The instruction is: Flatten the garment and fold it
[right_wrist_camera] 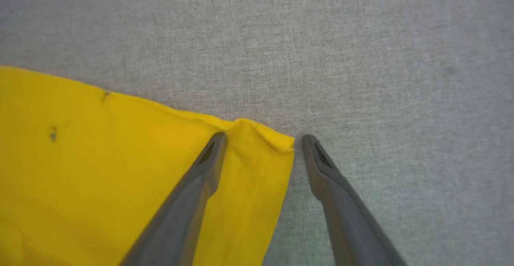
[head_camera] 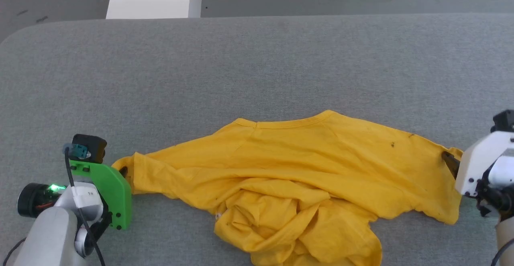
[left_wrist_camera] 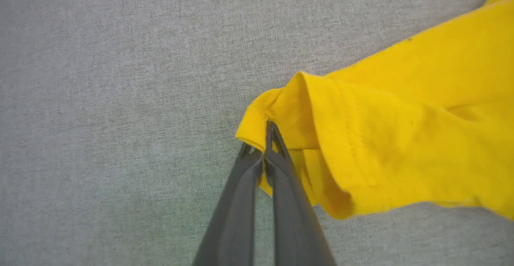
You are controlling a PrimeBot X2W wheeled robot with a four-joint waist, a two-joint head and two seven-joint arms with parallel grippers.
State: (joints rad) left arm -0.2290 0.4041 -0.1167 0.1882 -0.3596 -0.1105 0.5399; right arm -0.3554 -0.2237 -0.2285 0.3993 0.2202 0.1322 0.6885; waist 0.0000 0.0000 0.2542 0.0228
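Head view: the garment [head_camera: 305,169] lies rumpled on the grey table [head_camera: 257,77], one sleeve at each gripper. Left wrist view: the left gripper [left_wrist_camera: 263,149] pinches a sleeve hem. Right wrist view: the right gripper [right_wrist_camera: 265,139] gapes astride the other sleeve's corner.

Here's our left arm [head_camera: 48,234], pale grey, with a bright green plate [head_camera: 112,193] dotted by dark screw holes. We spot a black block [head_camera: 90,145] with a teal insert on top, a black cable [head_camera: 69,171], a black cylinder [head_camera: 32,199] lit green. Our right arm [head_camera: 480,165] is white-cased, black-topped. Left gripper [left_wrist_camera: 259,137] and right gripper [right_wrist_camera: 264,136]: long, dark grey, tapering fingers [left_wrist_camera: 237,209].
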